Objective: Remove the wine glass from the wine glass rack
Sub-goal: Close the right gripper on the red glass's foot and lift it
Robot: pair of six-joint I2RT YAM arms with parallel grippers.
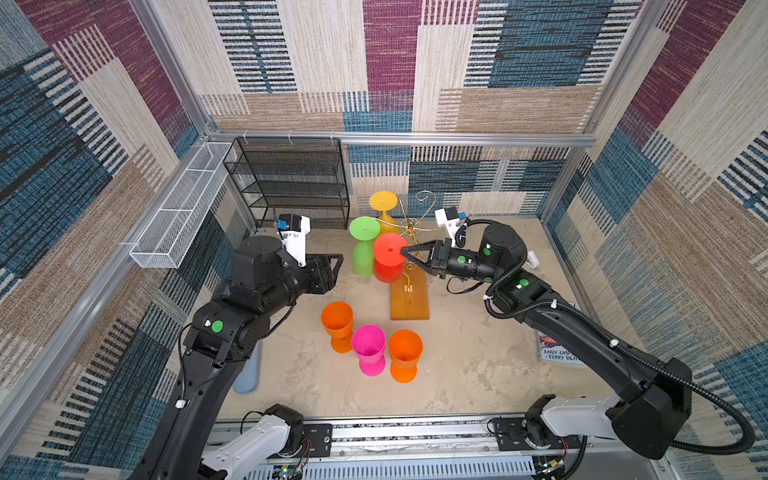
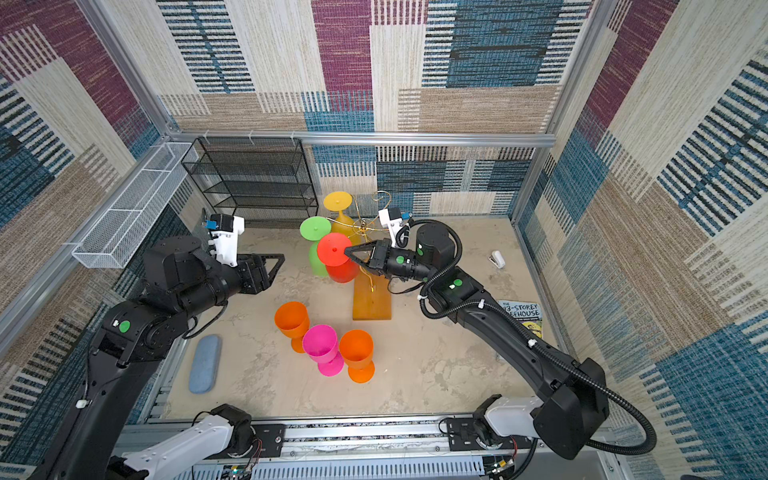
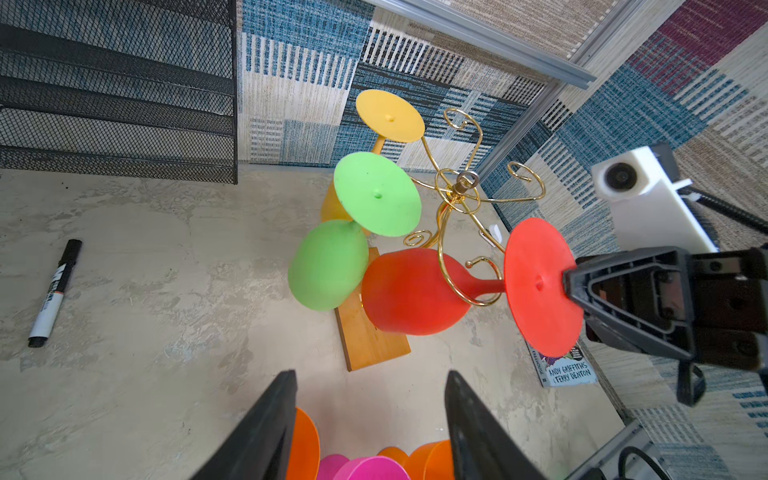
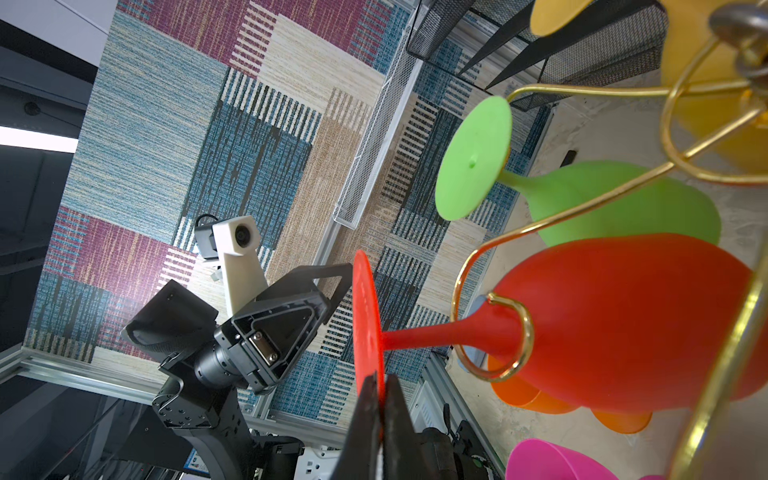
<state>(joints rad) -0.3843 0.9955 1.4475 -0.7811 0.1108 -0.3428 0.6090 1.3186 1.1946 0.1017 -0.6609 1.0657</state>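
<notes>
The wine glass rack [image 1: 409, 301] is a gold wire tree [image 3: 461, 191] on an orange-brown wooden base [image 2: 372, 305]. A red wine glass [image 1: 388, 266] hangs upside down from it, its stem inside a curled gold arm [image 4: 515, 332]. My right gripper [image 4: 382, 378] is shut on the rim of the red glass's foot disc [image 3: 540, 286], reaching in from the right in both top views [image 2: 347, 250]. My left gripper [image 3: 371, 376] is open and holds nothing. It hovers left of the rack [image 1: 336, 270], well apart from the glasses.
A green glass [image 1: 363, 249] and a yellow glass [image 1: 383, 203] also hang on the rack. Two orange glasses [image 1: 337, 322] [image 1: 405, 353] and a pink one [image 1: 368, 347] stand upright in front. Black mesh shelf [image 1: 291, 183], white wire basket [image 1: 183, 208], book [image 2: 523, 316], blue case [image 2: 204, 363], marker [image 3: 54, 291].
</notes>
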